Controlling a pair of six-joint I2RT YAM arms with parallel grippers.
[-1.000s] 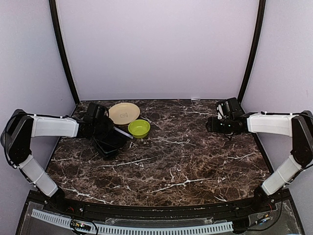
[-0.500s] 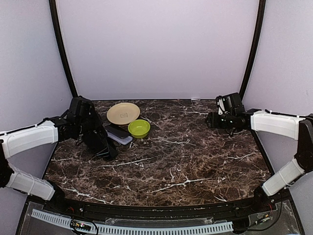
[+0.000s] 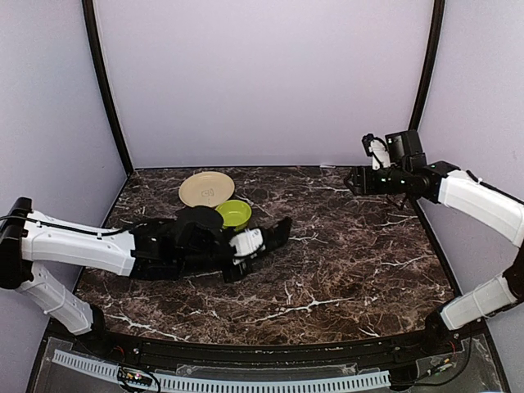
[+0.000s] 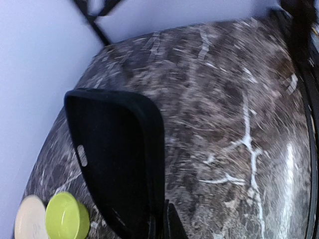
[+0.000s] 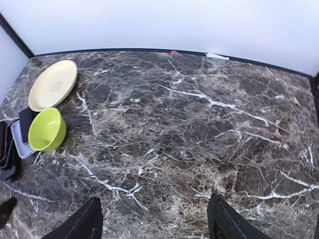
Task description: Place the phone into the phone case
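My left gripper is shut on the phone case, a black shell, and holds it out over the middle-left of the table, just right of the green bowl. In the left wrist view the phone case fills the left half, tilted, clamped at its lower edge by my gripper. A pale lavender edge shows only in the right wrist view, left of the bowl; in the top view my left arm hides it. My right gripper is open and empty, raised at the back right, and it also shows in the right wrist view.
A green bowl and a cream plate stand at the back left, also in the right wrist view as bowl and plate. Dark phones lie by the bowl. Dark marble table; walls on three sides.
My left arm has swung from the far left to the middle, carrying the black phone case away from the pile by the bowl. My right arm has risen and pulled back to the right.
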